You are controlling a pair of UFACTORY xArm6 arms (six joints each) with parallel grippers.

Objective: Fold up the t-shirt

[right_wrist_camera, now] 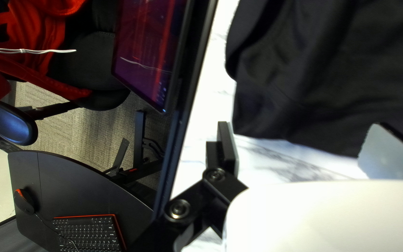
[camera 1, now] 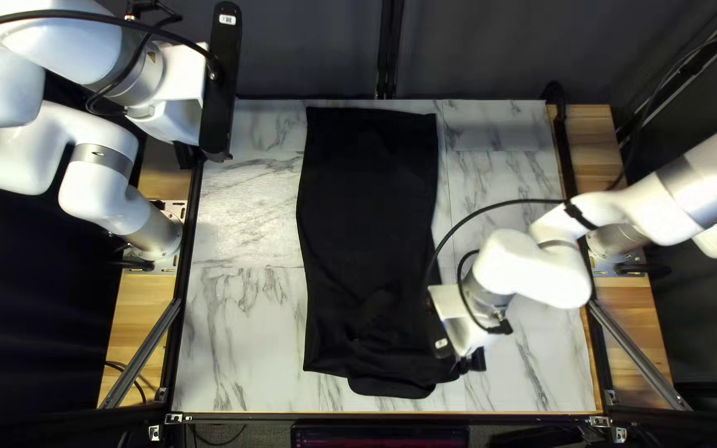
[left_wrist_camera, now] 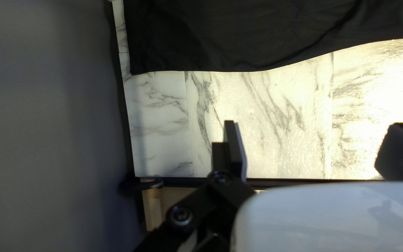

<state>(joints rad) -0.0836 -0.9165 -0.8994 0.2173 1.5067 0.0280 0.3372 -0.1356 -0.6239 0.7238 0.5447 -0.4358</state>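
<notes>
The black t-shirt lies as a long strip down the middle of the table, its near end uneven with a rounded flap. My left gripper is raised over the table's far left corner, mostly hidden by its arm. In the left wrist view that gripper stands open above bare marble, beside the shirt. My right gripper is at the shirt's near right corner. The right wrist view shows this gripper open, the shirt just ahead, nothing held.
Marble tabletop shows on both sides of the shirt. A black frame rail runs along the near edge. Beyond it stand a monitor, a side desk with a keyboard, and a chair with red cloth. A cable arches from the right arm.
</notes>
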